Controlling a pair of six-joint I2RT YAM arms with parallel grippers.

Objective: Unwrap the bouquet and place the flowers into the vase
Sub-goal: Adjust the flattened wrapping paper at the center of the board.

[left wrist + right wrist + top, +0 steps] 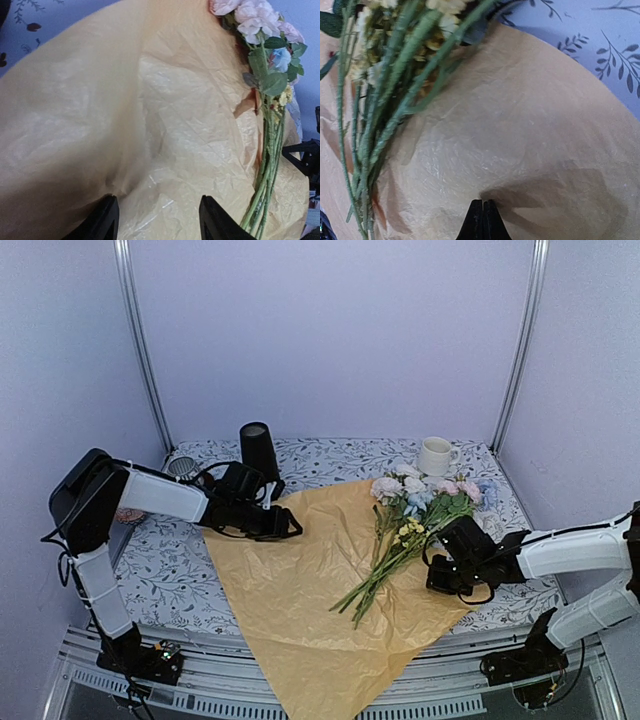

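The bouquet's paper [300,600] lies unfolded flat on the table, tan and crinkly. The flowers [415,510] rest loose on its right half, heads toward the back and green stems [385,575] pointing to the front. The black vase [258,450] stands upright at the back left. My left gripper [285,525] is open just in front of the vase, low over the paper's left edge [150,100], fingers [107,220] apart with only paper under them. My right gripper [432,575] is shut, its tips [483,210] just above the paper, right of the stems [385,100].
A white mug [434,456] stands at the back right, behind the flower heads. A small striped object [181,466] sits at the back left beside the vase. The paper's front corner hangs over the table's near edge. Walls close in on three sides.
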